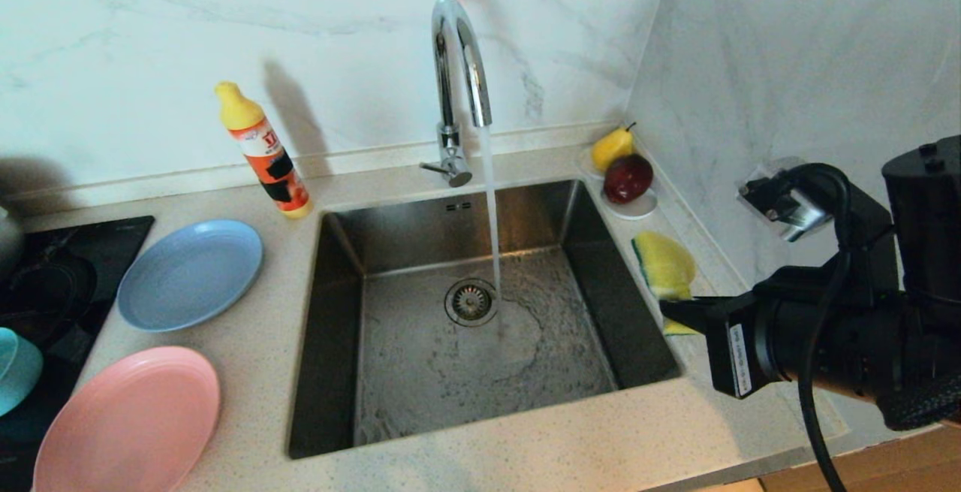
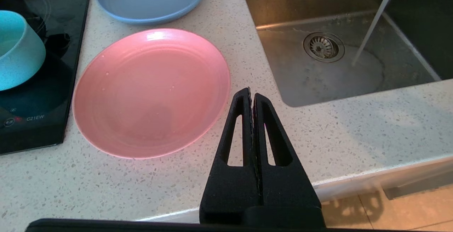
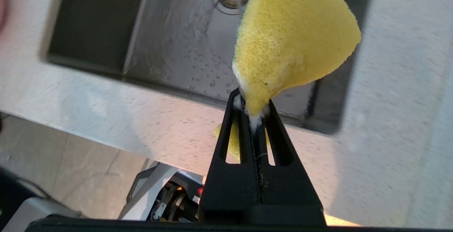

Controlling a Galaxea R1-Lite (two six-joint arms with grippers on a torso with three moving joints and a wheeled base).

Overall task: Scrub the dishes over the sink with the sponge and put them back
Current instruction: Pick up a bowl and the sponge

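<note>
The right gripper (image 3: 252,109) pinches the soapy sponge (image 3: 290,37) tight across its middle, right of the sink (image 1: 338,342), leaving its face free for scrubbing.

Bright kitchen light, soft shadows — right wrist view motion-blurred

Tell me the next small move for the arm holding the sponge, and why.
Probably the left gripper, shut and empty beside the pink plate, should open for that plate. The right gripper already pinches the soapy sponge at the sink's right rim, water is running, yet no dish is over the basin, so it should likely wait there.
</note>
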